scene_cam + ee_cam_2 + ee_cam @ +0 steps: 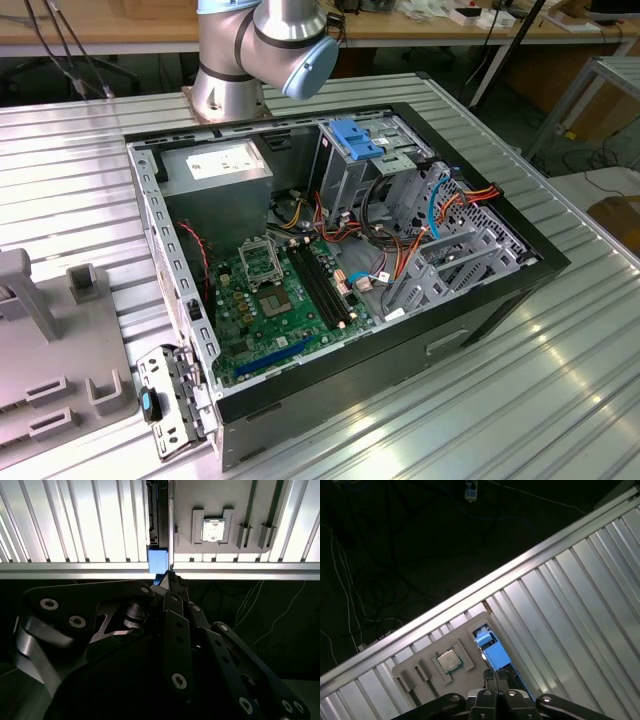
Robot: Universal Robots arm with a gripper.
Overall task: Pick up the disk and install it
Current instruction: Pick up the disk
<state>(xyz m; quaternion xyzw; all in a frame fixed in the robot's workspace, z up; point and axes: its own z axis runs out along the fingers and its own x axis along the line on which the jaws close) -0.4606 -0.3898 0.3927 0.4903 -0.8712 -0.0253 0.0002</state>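
Blue-railed grey metal, the flat rectangular disk [159, 559] is seen edge-on just beside the grey slotted holder plate [185, 510] at the ribbed aluminium table's [75, 520] rim, presumably so that a thin edge is offered for gripping. In the second wrist view the black hand [169, 580] appears shut on nothing, above the blue end. One disk, one square processor chip [213, 530], one holder plate and one open black computer case [540, 265], laid on its side so its bays can be reached, are counted.

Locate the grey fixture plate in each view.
Exterior view: grey fixture plate at the exterior view's left edge.
Second wrist view: plate beside the disk, holding a square chip.
First wrist view: plate beside the disk, with the square chip on it.
Shared landmark: the ribbed table.
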